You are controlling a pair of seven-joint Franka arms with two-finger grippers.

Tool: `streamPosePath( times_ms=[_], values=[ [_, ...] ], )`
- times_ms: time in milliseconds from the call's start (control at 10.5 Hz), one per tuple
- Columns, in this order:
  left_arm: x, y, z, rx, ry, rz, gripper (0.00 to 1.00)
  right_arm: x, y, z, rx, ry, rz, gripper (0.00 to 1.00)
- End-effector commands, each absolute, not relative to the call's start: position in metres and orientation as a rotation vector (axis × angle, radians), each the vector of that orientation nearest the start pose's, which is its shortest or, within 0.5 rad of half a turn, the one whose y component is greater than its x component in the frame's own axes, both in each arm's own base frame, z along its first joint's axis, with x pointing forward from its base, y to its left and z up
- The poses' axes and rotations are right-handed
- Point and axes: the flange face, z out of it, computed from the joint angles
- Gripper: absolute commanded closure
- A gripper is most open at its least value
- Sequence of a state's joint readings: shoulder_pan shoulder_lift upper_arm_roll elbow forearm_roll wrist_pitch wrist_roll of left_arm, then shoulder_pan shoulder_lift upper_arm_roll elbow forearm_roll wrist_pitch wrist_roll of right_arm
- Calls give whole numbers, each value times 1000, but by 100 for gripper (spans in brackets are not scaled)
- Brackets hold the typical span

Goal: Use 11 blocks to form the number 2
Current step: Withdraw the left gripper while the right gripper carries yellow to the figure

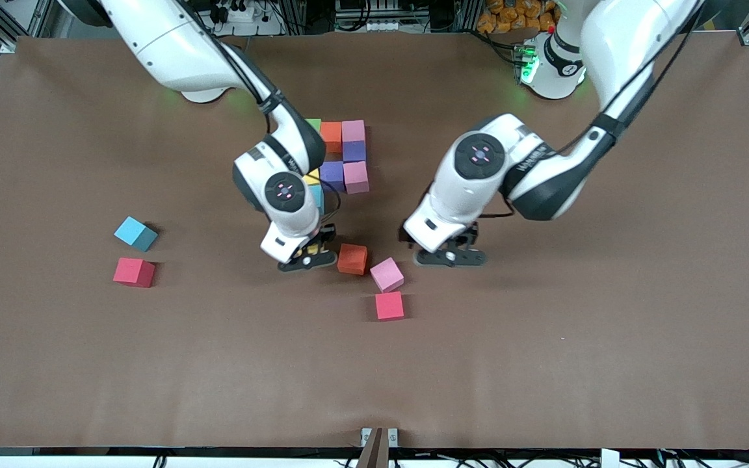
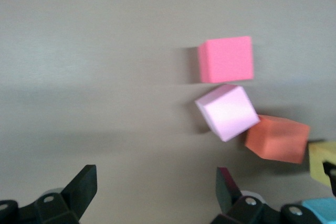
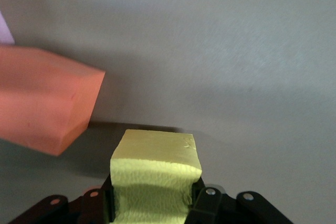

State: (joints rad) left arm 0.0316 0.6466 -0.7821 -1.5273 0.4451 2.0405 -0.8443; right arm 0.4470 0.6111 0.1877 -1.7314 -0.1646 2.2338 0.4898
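The partial number 2 lies mid-table: green, orange, pink, purple, yellow and light blue blocks, partly hidden by the right arm. My right gripper is shut on a yellow block, low over the table beside a loose orange block. In the right wrist view the yellow block sits between the jaws and the orange block lies close by. My left gripper is open and empty over bare table beside a pink block. A red block lies nearer the front camera.
A light blue block and a red block lie apart toward the right arm's end. The left wrist view shows the red, pink and orange blocks in a row, with its open gripper over bare mat.
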Motion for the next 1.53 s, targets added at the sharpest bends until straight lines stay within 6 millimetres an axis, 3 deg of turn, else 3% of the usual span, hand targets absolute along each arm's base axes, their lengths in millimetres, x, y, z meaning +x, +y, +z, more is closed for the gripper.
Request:
streamPosePath(
  times_ms=[0, 96, 287, 478, 1148, 1339, 1435],
  values=[
    [590, -351, 368, -3206, -117, 48, 0, 521, 367, 226, -3218, -401, 82, 100],
    [586, -357, 370, -3194, -92, 36, 0, 514, 365, 222, -3213, -407, 77, 100],
    [591, -345, 369, -3176, -93, 53, 0, 505, 361, 215, -3206, -407, 72, 100],
    [596, -336, 364, -3160, 36, 38, 0, 500, 361, 215, -3212, -354, 81, 100],
    [597, -348, 316, -3188, 82, 113, 0, 490, 359, 213, -3209, -287, 75, 100],
    [587, -370, 308, -3211, 98, 118, 0, 489, 360, 212, -3209, -277, 73, 100],
    [591, -370, 296, -3195, 90, 124, 0, 487, 358, 210, -3212, -274, 81, 100]
  ],
)
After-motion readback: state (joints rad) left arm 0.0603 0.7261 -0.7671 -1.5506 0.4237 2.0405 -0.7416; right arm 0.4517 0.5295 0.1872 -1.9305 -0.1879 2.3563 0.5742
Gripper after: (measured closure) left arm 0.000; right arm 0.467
